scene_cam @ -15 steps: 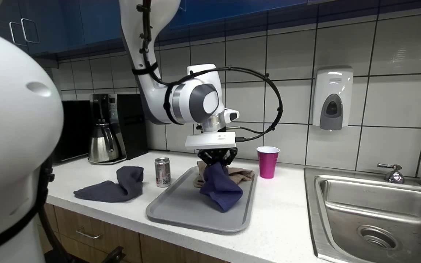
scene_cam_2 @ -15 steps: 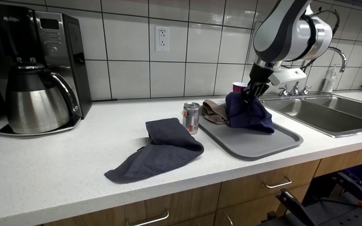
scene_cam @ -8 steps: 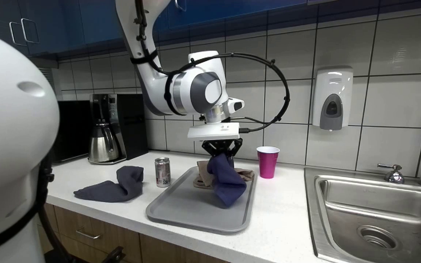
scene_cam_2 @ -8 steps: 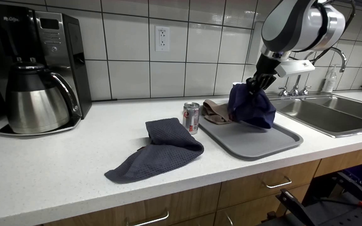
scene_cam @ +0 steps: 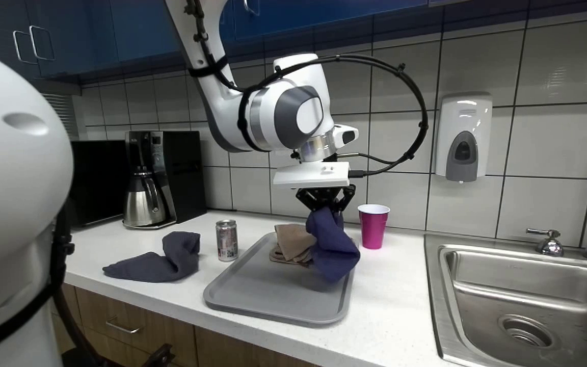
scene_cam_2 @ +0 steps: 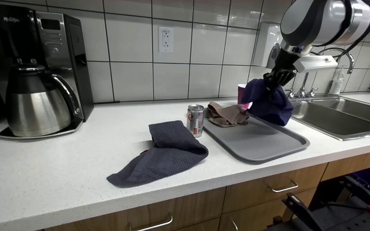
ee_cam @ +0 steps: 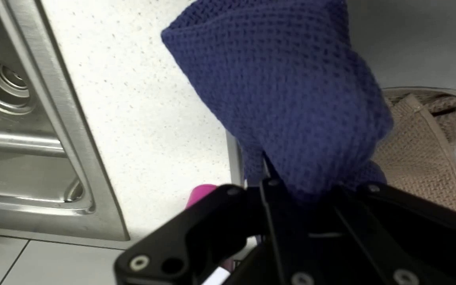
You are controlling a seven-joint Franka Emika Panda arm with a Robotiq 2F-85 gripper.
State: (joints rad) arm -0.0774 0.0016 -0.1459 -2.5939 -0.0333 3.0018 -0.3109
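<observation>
Wrist view: speckled white counter [ee_cam: 133, 91] borders a steel sink [ee_cam: 71, 118], the end effector [ee_cam: 303, 192] clamped on blue cloth [ee_cam: 291, 87].

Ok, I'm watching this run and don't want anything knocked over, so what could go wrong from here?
The purple cloth hangs from the end effector near the upright pink cup; a loose fold might tip it.
It could also drag the tan cloth on the gray tray; whether they touch is unclear.
Pinched only near its top, it might slip.
</observation>
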